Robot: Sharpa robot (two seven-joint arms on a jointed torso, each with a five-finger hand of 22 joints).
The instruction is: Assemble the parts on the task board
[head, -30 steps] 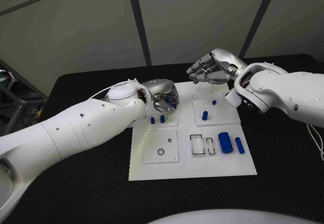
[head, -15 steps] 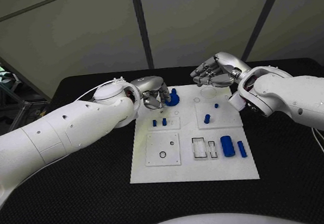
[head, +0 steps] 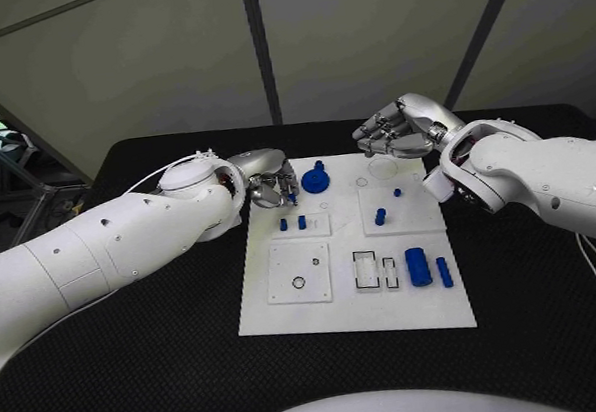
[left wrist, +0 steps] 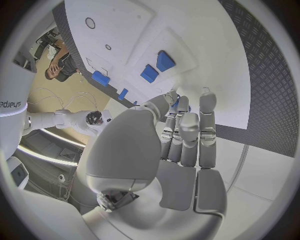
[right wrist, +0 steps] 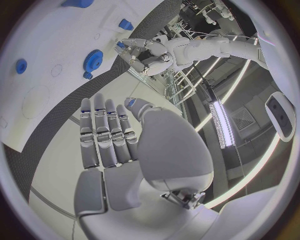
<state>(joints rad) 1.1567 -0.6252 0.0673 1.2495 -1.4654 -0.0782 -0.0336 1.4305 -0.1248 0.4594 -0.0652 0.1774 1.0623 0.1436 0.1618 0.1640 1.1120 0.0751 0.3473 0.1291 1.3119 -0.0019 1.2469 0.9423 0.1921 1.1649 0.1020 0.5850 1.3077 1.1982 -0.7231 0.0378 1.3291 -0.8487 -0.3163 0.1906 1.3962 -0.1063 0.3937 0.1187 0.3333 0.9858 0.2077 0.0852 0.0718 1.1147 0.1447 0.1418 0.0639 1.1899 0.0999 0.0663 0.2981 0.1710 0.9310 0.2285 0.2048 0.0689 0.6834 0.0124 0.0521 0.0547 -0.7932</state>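
My left hand holds a small blue part, my right hand nothing — left hand [head: 269, 184] beside the blue gear [head: 315, 179], right hand [head: 403, 127] fingers apart over the board's [head: 353, 305] far edge.

The task board [head: 290, 318] is seen laid at the middle of the tabletop [head: 142, 365]. A gear-shaped part [head: 315, 178] is set near the board's far edge, with two small pegs [head: 292, 224] in front of it. A cylinder [head: 415, 265] and a thinner pin [head: 443, 272] are placed side by side near the board's right edge.
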